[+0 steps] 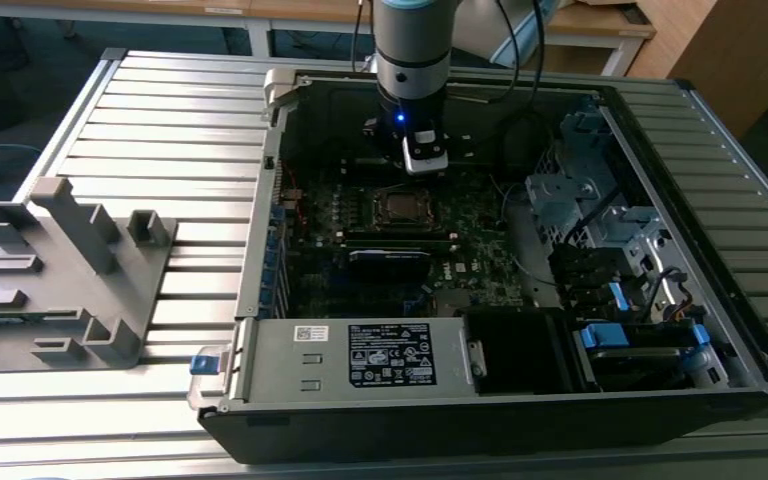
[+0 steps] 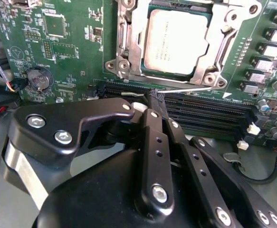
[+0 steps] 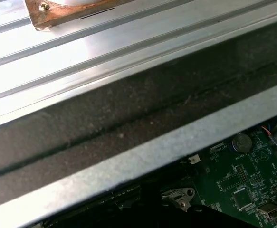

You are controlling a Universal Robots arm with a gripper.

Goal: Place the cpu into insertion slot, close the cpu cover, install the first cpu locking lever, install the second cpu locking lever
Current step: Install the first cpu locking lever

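Flat square dull-grey metal-topped cpu (image 2: 176, 42) lies seated just ahead of closed jaws, under thin shiny silver cpu cover (image 2: 134, 47) frame; prob. light, stiff, fragile, so handle by edges only.

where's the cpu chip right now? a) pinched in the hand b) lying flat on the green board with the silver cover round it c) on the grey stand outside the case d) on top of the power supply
b: in the second wrist view the chip lies flat on the green board, with the silver cover framing its edges.
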